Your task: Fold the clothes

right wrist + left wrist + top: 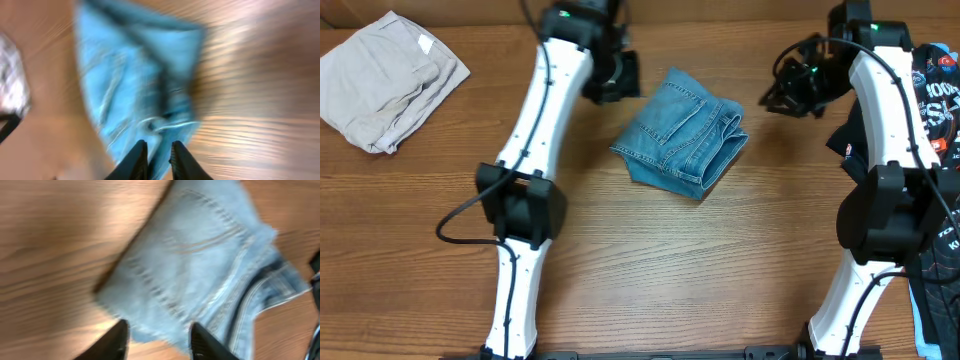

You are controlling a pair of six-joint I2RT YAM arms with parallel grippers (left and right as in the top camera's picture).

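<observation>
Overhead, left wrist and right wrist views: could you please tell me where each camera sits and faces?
Overhead: above the table, facing down on folded jeans, left arm, right arm.
Left wrist: on the left arm, facing down at jeans past left gripper.
Right wrist: likewise, blurred, past right gripper.
Shared: all three show the jeans.

Overhead sharp, evenly lit; wrist views motion-blurred, jeans smeared; glare on table.
</observation>
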